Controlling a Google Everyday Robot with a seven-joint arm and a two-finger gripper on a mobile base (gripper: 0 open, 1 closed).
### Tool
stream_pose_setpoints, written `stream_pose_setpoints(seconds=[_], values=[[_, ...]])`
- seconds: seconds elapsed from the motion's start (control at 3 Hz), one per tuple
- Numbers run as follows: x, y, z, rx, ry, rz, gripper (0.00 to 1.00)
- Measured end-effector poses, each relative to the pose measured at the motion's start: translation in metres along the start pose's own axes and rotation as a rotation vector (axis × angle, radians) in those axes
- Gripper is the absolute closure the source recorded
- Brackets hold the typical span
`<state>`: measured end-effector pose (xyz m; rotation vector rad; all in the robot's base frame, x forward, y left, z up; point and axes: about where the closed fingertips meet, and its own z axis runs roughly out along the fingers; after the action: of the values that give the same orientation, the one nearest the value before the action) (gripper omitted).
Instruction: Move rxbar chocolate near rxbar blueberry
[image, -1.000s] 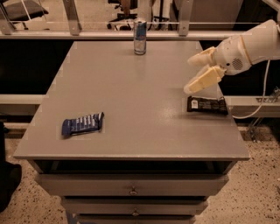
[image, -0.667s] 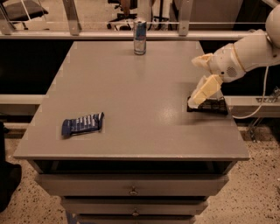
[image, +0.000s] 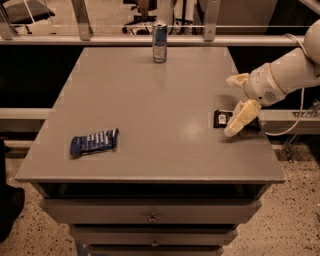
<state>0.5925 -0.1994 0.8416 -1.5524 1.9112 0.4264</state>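
Observation:
The rxbar chocolate (image: 221, 119), in a dark wrapper, lies flat near the right edge of the grey table (image: 150, 100). My gripper (image: 229, 106) is over it with its fingers apart. One cream finger (image: 240, 118) reaches down across the bar's right part and hides it, with its tip at the table just in front of the bar. The other finger (image: 237, 80) sits behind the bar. The rxbar blueberry (image: 94, 142), in a dark blue wrapper, lies flat at the front left of the table, far from the gripper.
An upright blue-silver can (image: 159, 42) stands at the back middle of the table. A rail (image: 150, 39) runs behind the table. Drawers (image: 152, 215) sit below the front edge. A cable (image: 295, 125) hangs at the right.
My gripper has moved down and toward the front onto the chocolate bar, and its lower finger now covers part of the bar. The blueberry bar and the can have not moved.

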Motion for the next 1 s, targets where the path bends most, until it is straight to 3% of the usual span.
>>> stream_pose_setpoints(seconds=[0.33,0.67,1.0], values=[[0.015,-0.004,-0.005,0.027,0.049,-0.026,0.00],[0.023,-0.006,-0.008,0.027,0.084,-0.029,0.14],[0.026,-0.008,-0.008,0.017,0.100,-0.019,0.37]])
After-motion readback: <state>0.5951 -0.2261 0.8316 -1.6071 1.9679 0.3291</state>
